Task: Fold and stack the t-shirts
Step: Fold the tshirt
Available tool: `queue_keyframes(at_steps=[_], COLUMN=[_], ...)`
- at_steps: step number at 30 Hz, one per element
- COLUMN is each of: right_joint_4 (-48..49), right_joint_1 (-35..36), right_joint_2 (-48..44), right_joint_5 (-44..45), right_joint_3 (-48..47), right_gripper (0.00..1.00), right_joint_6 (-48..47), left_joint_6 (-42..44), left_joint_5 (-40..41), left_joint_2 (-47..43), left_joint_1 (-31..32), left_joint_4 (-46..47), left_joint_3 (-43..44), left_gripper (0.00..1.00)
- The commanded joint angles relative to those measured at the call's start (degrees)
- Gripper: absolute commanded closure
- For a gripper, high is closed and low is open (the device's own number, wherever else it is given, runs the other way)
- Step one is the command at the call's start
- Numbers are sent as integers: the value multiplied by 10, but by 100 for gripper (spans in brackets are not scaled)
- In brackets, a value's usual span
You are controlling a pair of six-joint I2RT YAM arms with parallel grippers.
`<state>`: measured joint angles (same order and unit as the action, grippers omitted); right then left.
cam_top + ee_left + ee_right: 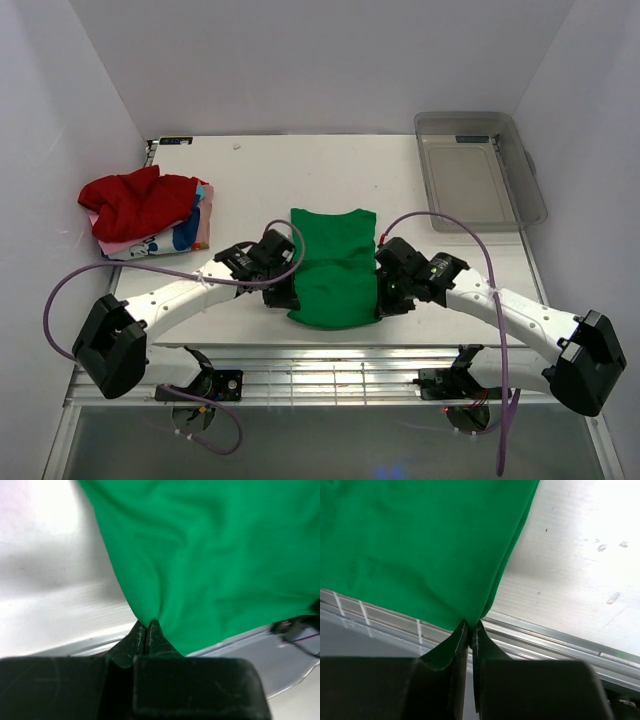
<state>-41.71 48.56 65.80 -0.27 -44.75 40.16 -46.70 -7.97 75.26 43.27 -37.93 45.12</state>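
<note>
The green t-shirt [334, 265] lies in the middle of the table, its sides folded in. My left gripper [283, 297] is shut on its near left corner [147, 614]. My right gripper [385, 302] is shut on its near right corner [472, 615]. Both corners are pinched between the fingertips and held a little above the table's near edge. The red t-shirt [135, 203] lies crumpled at the far left on top of the pink/white printed t-shirt [175, 238].
A clear plastic bin [476, 168] stands at the back right. The white table [250, 180] ends at a metal rail [330, 360] along its near edge. White walls close in on the left and right.
</note>
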Motion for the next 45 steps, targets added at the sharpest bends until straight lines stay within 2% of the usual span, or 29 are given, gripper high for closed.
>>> queue_keyframes(at_steps=[1, 5, 8, 12, 16, 24, 32, 38, 41, 44, 45], right_joint_4=[-42, -49, -49, -48, -47, -24, -21, -23, -28, -45, -39], right_joint_1=[1, 1, -8, -37, -69, -131, -174, -196, -198, -195, -187], right_joint_2=[10, 77, 117, 158, 200, 267, 359, 403, 401, 384, 362], right_joint_5=[57, 92, 120, 140, 156, 142, 120, 93, 78, 54, 52], right_joint_3=[-90, -160, -207, -254, -293, -357, -457, -527, -532, -499, -455], right_gripper=[92, 92, 92, 92, 92, 92, 92, 92, 92, 92, 92], right_joint_6=[12, -16, -25, -50, -82, -128, -173, -185, -189, -186, -185], left_joint_6=[-21, -33, -31, -7, 24, 52, 58, 73, 78, 86, 91], left_joint_5=[55, 71, 90, 81, 38, 6, -23, -64, -85, -95, -98], left_joint_2=[-28, 1, 19, 45, 94, 205, 257, 306, 300, 259, 245], left_joint_1=[-1, -13, -45, -104, -128, -156, -209, -225, -224, -224, -224], left_joint_4=[-64, -76, -67, -29, 0, 13, 10, 13, 17, 26, 29], left_joint_3=[99, 148, 160, 167, 196, 308, 385, 441, 429, 364, 318], left_gripper=[100, 100, 100, 100, 100, 100, 100, 100, 100, 100, 100])
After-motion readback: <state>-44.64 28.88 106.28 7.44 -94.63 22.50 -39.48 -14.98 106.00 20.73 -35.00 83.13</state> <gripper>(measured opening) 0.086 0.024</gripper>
